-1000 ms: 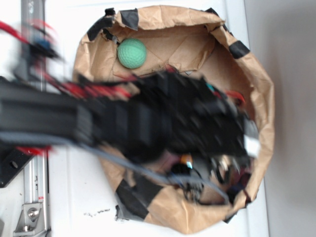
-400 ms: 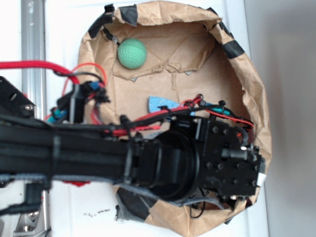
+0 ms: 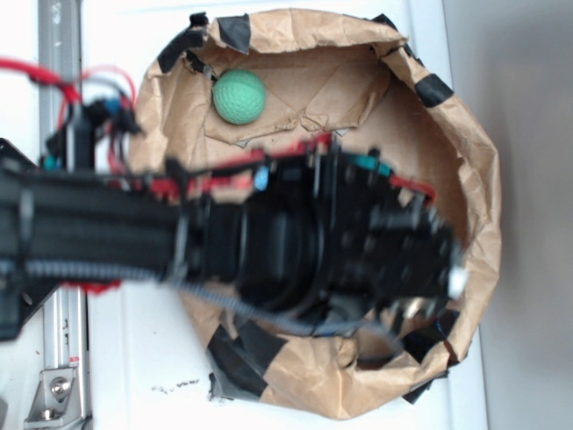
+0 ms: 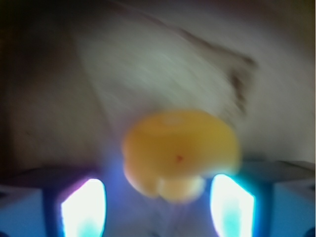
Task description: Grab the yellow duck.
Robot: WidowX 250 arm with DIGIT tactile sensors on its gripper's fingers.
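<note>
In the wrist view the yellow duck [image 4: 180,150] fills the middle, blurred, on brown paper. It sits just ahead of my gripper [image 4: 158,200], its lower part reaching down between the two glowing fingertips [image 4: 84,207]. The fingers stand wide apart: there is a gap on the left side of the duck, and the right finger is close to it. In the exterior view the black arm [image 3: 295,242] hangs over the bag and hides both duck and fingers.
A crumpled brown paper bag [image 3: 474,170] with black tape patches lies open on the white table. A green dimpled ball [image 3: 239,97] rests in its upper left part. A metal rail [image 3: 61,81] runs along the left edge.
The arm has swung back toward the bag's middle since 0.4 s ago and now covers the blue sponge that showed then. The green ball has not moved.
</note>
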